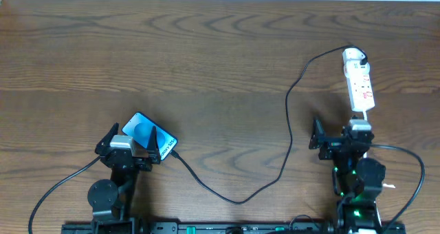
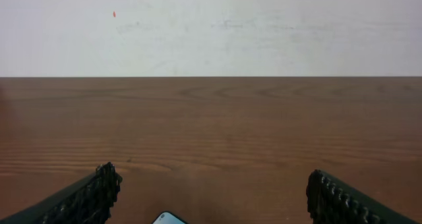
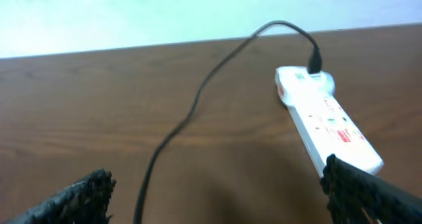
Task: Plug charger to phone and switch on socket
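Note:
The phone (image 1: 146, 132) lies at the front left with its blue screen up; only its corner (image 2: 169, 219) shows in the left wrist view. My left gripper (image 1: 134, 133) is open high above the phone, its fingers (image 2: 211, 188) spread wide and holding nothing. The charger cable (image 1: 287, 117) runs from the socket's far end in a long loop to the phone's near right end; I cannot tell if the tip is seated. The white socket (image 1: 359, 82) lies at the right. My right gripper (image 1: 342, 132) is open, with its right finger beside the socket's (image 3: 326, 118) near end and the cable (image 3: 198, 99) ahead of it.
The wooden table (image 1: 206, 55) spreads behind both arms, with a pale wall (image 2: 211, 26) beyond its far edge. Thicker robot cables (image 1: 62, 182) trail beside each arm base at the front edge.

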You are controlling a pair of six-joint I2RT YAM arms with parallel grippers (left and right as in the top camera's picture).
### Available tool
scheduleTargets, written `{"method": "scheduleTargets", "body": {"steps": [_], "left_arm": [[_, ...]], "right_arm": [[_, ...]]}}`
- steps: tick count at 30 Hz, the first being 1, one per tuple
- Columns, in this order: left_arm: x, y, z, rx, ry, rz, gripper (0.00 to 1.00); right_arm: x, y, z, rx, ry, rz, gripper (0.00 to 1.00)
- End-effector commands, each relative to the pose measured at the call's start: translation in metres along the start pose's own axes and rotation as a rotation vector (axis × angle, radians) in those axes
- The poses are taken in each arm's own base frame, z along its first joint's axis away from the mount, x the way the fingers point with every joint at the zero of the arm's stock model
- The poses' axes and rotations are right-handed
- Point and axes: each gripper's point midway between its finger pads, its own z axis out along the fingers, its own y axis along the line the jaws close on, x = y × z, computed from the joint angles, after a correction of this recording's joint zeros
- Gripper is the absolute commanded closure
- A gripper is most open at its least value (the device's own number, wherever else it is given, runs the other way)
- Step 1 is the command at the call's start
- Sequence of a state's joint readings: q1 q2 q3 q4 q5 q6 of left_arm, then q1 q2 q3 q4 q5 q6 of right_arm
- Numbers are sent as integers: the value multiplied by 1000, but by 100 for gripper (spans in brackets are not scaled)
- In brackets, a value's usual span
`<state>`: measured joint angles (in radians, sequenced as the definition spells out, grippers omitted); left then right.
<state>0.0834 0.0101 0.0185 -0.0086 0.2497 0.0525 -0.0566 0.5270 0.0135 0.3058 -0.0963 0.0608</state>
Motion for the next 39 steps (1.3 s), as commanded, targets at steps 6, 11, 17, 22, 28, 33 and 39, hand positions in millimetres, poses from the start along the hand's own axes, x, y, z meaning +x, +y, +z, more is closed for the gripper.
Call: {"method": "scheduleTargets", "body": {"steps": [6, 11, 17, 22, 28, 33, 39], "left_arm": [[15, -6, 0, 33, 48, -10, 7], [15, -6, 0, 33, 48, -10, 7], [15, -6, 0, 32, 48, -10, 7], [15, -6, 0, 33, 48, -10, 7], [15, -6, 0, 32, 48, -10, 7], [15, -6, 0, 33, 48, -10, 7], [15, -6, 0, 33, 48, -10, 7]], "right_arm": [[-4, -8, -14, 59, -33, 10, 1], [2, -10, -21, 71, -13, 7, 1], [-1, -11, -27, 79, -35, 6, 1], [-14, -10, -31, 80, -93, -51, 1], [-23, -9, -35, 83, -132, -118, 1], [-23, -9, -35, 85, -130, -149, 1], [-23, -9, -35, 85, -130, -152, 1]]}}
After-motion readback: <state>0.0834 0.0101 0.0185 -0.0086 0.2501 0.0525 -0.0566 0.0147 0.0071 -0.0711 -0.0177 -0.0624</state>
